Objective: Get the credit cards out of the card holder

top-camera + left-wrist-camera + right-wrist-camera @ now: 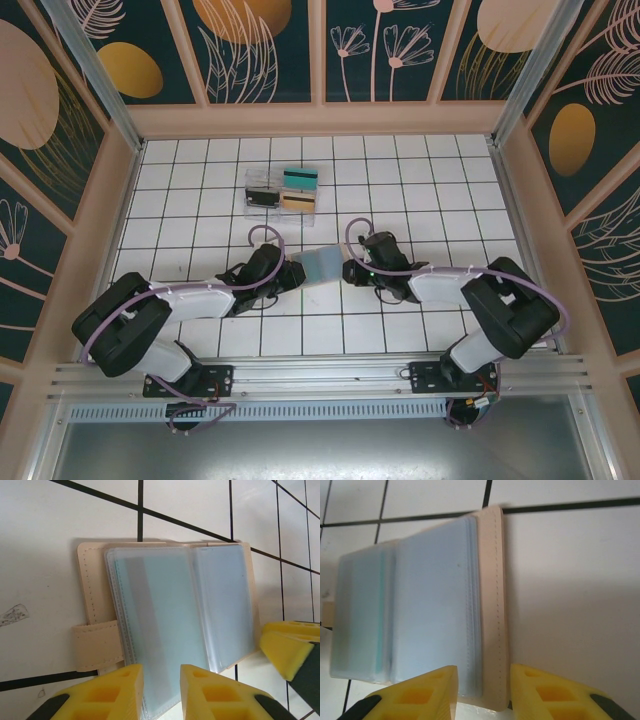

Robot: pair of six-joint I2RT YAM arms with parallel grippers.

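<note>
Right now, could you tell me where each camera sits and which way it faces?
Top external: above and behind the arms, looking down on the tiled table; both arms show.
Left wrist: on its arm, facing down at the open card holder; yellow jaws at bottom.
Right wrist: likewise, from the opposite side.
Shared: the card holder.

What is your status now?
Left fingers, right fingers: slightly apart, at the card holder's edges. Holder lies open. Three cards in the tray behind. Nothing blocking.
</note>
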